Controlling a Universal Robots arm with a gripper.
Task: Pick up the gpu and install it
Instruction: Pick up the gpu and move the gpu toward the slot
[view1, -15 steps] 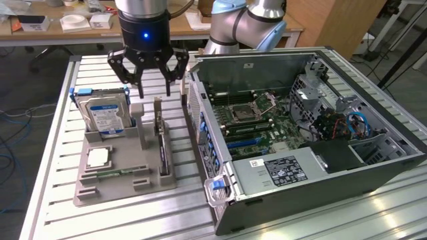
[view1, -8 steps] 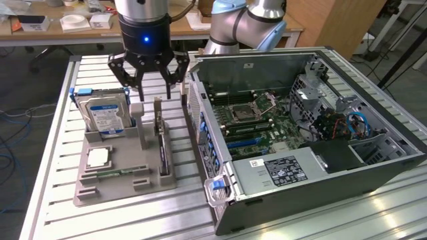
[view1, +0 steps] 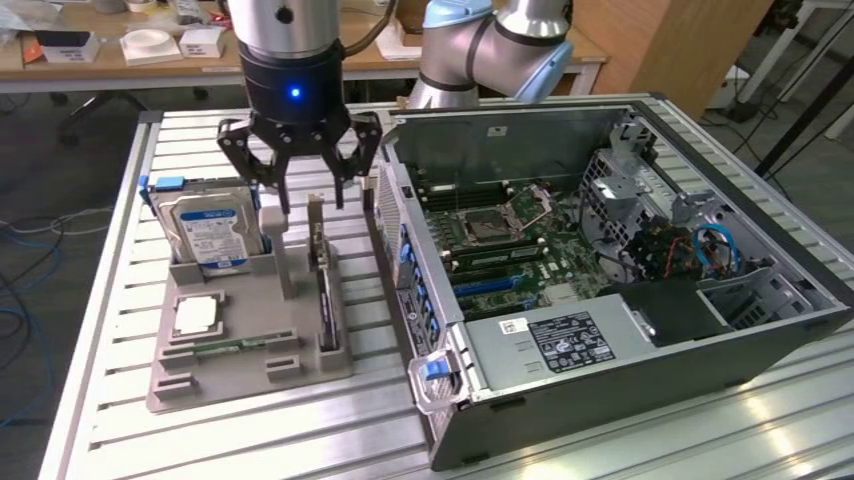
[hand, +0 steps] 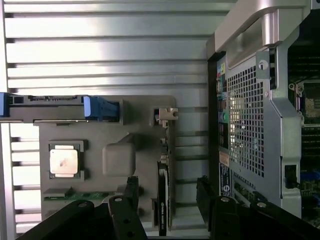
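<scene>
The gpu (view1: 324, 285) stands on its edge in a slot of the grey holder (view1: 214, 380), its metal end bracket (view1: 316, 215) pointing up toward the back. My gripper (view1: 310, 185) hangs open just above that bracket, its black fingers spread to either side and touching nothing. In the wrist view the gpu (hand: 163, 195) is a thin dark strip with its bracket (hand: 167, 114) at the far end. It runs between the two fingers of the gripper (hand: 167, 186), with a gap on each side.
The open computer case (view1: 747, 330) lies on the exterior view's right of the holder, motherboard (view1: 501, 235) exposed, its perforated wall (hand: 245, 125) close to one finger. The holder also carries a hard drive (view1: 207, 230), a processor (hand: 64, 161) and a memory stick (hand: 75, 196).
</scene>
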